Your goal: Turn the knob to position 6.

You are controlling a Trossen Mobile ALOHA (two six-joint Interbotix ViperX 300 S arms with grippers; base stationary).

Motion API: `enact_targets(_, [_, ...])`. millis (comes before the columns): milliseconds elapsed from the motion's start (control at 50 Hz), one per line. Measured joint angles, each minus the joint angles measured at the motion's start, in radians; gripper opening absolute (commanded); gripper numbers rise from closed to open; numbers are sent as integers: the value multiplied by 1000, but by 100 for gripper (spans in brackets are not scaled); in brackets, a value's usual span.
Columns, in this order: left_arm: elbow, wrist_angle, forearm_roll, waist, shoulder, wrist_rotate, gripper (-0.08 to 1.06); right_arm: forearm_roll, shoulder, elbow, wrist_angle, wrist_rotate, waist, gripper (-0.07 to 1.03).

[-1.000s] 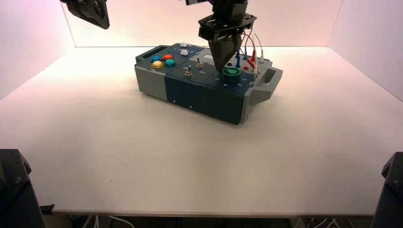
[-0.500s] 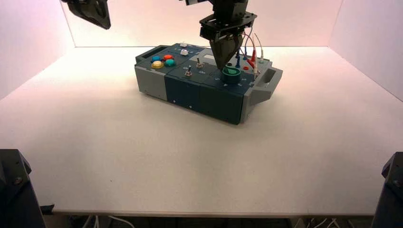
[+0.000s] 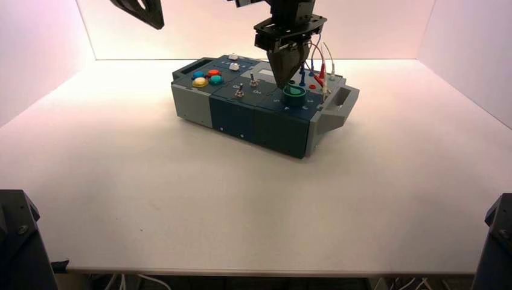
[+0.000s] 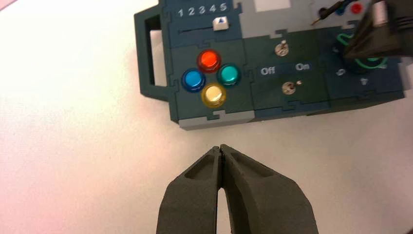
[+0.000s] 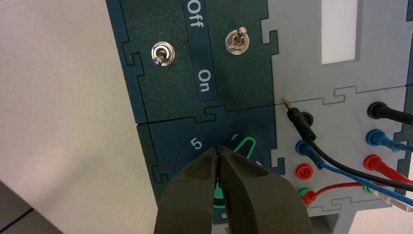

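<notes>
Knob (image 3: 294, 98) pointer's long axis slants far-left, tip past 5; right claw (image 5: 218, 147) closed above, left claw (image 4: 220, 147) closed, up left.

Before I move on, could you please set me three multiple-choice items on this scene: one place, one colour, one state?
1. Where is the right gripper?
A) at the knob
B) over the red push button
C) over the left handle

2. Which colour is the push button nearest the box's front edge?
A) blue
B) yellow
C) orange

3. How are the left gripper's fingers?
A) wide apart
B) shut on a wire
C) closed, holding nothing

Key:
1 A: the high view shows its tip there.
2 B: the yellow button sits lowest of the four in the high view.
3 C: its wrist view shows the fingertips together with nothing between.
</notes>
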Motion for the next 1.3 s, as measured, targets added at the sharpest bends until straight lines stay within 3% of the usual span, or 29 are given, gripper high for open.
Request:
enact_targets(100, [0, 3, -31, -3, -18, 35, -3, -9, 0, 0, 2, 0, 0, -2])
enact_targets(120, [0, 5, -51, -5, -25, 57, -3, -12, 0, 0, 0, 0, 0, -2])
enact_targets(200, [0, 8, -87, -6, -37, 97, -3, -20, 0, 0, 0, 0, 0, -2])
enact_targets(240, [2, 14, -121, -8, -41, 137, -3, -23, 0, -2, 0, 2, 0, -2])
enact_targets(300, [2, 17, -147, -8, -44, 163, -3, -26, 0, -2, 0, 2, -2, -2])
enact_targets(360, [2, 26, -192, -8, -48, 201, -3, -31, 0, -2, 0, 2, 0, -2])
enact_targets(420, [2, 29, -202, -8, -49, 212, -3, -35, 0, -3, 0, 2, 0, -2])
enact_targets(1300, [2, 32, -212, -9, -48, 215, -3, -38, -44, -3, 9, 9, -14, -2])
